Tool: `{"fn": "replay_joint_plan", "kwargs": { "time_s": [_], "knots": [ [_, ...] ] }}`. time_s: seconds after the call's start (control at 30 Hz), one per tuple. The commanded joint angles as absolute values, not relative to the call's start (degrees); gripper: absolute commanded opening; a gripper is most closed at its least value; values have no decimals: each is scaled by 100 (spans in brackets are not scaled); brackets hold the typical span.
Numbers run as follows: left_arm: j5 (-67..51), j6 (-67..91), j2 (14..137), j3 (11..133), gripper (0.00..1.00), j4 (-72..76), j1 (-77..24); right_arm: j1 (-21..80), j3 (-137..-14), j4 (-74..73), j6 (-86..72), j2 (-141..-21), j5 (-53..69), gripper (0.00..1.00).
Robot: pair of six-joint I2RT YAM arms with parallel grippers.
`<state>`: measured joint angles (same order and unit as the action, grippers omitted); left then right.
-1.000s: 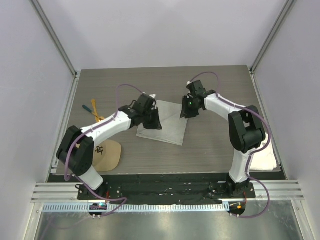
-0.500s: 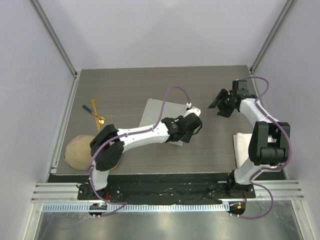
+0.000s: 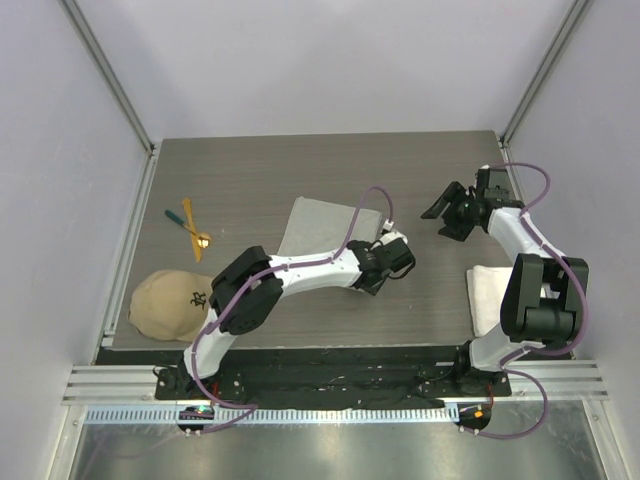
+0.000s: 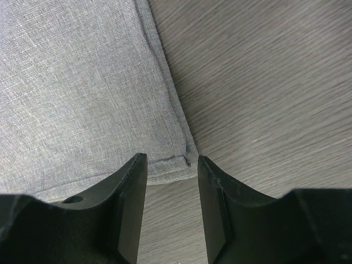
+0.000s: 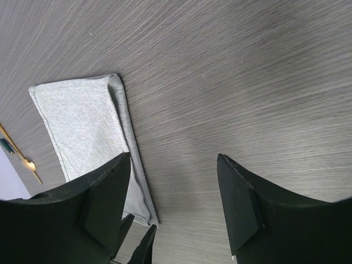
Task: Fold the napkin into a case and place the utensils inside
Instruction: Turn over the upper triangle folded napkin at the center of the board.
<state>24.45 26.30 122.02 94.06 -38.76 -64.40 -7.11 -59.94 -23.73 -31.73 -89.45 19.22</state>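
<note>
Left tool [image 4: 171, 165]: jaws apart with a narrow gap and nothing clamped. In the wrist view, the near right corner of the napkin [image 4: 82, 93] lies flat just beyond the tips, in line with the gap.
Left tool contact: the tips are low over that corner, but whether they touch the cloth cannot be told from this angle.
Right tool [image 5: 173, 159]: jaws spread wide with nothing between them. It hangs over bare bench [image 3: 260, 170], to the right of the napkin and well apart from it.
Left arm: stretched across the bench from its base at the near left, ending at the napkin's near right corner.
Right arm: bent back on itself at the right side of the bench, its wrist pointing left toward the middle.
Napkin, place: around the middle of the bench, lying flat at a slight slant.
Napkin, shape: light grey and folded into a rough square. A stitched hem runs along its edges, and in the right wrist view a doubled layer shows along its right edge.
Utensils [image 3: 190, 225]: in a small cluster at the far left of the bench, well apart from the napkin and outside it. There is a gold spoon, an orange-yellow handle and a dark teal handle. They cross one another, and which lies on top is too small to tell.
Cap [image 3: 170, 303]: tan with a dark emblem, at the near left corner of the bench, nearer the camera than the utensils.
White towel [image 3: 488, 298]: at the near right edge of the bench, beside the right arm and partly behind it.
</note>
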Motion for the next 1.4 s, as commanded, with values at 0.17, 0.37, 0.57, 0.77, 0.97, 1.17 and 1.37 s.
{"fn": "replay_joint_plan", "kwargs": {
  "time_s": [0.17, 0.37, 0.57, 0.77, 0.97, 1.17, 1.37],
  "knots": [
    [2461, 2540, 12269, 9633, 45, -3902, -6557, -703, -5950, -2030, -3217, -8842, 2206, 69],
    [2408, 2549, 12410, 9536, 43, -3885, -6557, -703, -5941, -1995, -3226, -8842, 2285, 69],
    [2233, 2461, 12516, 9422, 34, -3815, -6522, -694, -5871, -1934, -3234, -8877, 2311, 69],
    [2022, 2496, 12516, 9185, 22, -3648, -6495, -519, -5933, -1899, -3252, -9123, 2250, 69],
    [2109, 2514, 12271, 8965, 7, -3568, -6363, -194, -6152, -1828, -3270, -9501, 2347, 69],
    [1820, 2601, 11568, 8808, 0, -3630, -6153, 157, -6249, -1592, -3462, -9816, 2540, 70],
    [1002, 2812, 10846, 8438, 0, -3401, -5801, 518, -6293, -1039, -3875, -10300, 2758, 70]
  ]
}}
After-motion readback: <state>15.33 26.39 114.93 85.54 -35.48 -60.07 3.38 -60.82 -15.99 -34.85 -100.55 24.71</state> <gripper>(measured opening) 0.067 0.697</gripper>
